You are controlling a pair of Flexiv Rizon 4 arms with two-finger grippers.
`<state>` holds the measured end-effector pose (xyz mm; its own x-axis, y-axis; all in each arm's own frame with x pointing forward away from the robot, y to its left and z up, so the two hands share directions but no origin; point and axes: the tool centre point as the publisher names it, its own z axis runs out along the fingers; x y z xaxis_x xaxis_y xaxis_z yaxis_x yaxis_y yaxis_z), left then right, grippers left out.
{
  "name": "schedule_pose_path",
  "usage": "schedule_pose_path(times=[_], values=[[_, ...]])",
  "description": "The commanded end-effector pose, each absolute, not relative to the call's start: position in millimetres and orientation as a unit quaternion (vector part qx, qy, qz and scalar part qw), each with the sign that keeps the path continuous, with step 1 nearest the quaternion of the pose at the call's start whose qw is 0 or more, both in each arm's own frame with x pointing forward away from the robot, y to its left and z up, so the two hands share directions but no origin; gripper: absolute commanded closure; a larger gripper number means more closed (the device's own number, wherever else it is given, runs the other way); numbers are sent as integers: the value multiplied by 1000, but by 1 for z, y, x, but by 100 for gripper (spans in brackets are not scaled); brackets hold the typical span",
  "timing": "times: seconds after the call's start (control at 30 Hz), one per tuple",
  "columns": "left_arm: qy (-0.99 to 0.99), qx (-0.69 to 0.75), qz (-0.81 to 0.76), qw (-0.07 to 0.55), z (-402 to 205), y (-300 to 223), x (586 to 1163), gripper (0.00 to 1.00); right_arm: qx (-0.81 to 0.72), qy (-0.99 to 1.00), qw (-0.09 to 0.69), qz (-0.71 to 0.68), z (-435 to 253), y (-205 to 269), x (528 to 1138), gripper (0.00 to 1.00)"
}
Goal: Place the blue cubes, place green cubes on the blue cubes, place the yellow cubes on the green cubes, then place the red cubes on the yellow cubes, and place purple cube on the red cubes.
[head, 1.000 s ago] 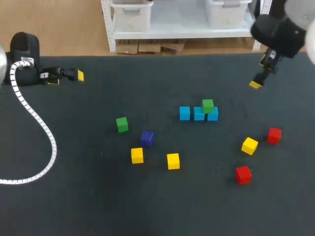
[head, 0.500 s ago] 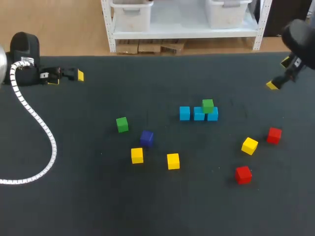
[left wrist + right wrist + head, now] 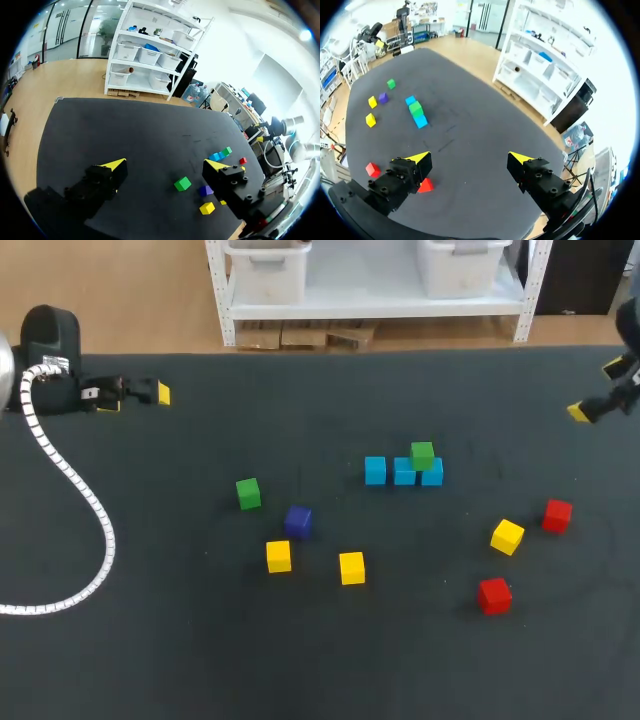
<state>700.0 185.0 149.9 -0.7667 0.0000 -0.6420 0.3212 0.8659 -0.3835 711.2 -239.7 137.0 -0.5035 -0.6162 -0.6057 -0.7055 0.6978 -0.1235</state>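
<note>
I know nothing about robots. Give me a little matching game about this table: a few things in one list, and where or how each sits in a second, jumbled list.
Things:
1. purple cube
2. blue cubes
3. red cubes
4. left tool

Places or states:
A. in a row, with a green cube on top
B. open and empty, by the white coiled cable
C. single, beside a loose green cube
D. apart from each other, near a yellow cube

Pairs: 1-C, 2-A, 3-D, 4-B.
</note>
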Motion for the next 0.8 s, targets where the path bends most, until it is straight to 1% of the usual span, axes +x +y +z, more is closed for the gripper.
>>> schedule_pose_path(times=[0.03,0.13,0.53,0.8], values=[[908,88,-243,330,150,185,700,0,-381,845,367,72,146,-243,701,0],[908,88,-243,330,150,185,700,0,-375,839,387,69,154,-242,705,0],[908,88,-243,330,150,185,700,0,-364,832,415,66,177,-238,721,0],[908,88,-243,330,150,185,700,0,-349,829,432,61,192,-246,726,0]])
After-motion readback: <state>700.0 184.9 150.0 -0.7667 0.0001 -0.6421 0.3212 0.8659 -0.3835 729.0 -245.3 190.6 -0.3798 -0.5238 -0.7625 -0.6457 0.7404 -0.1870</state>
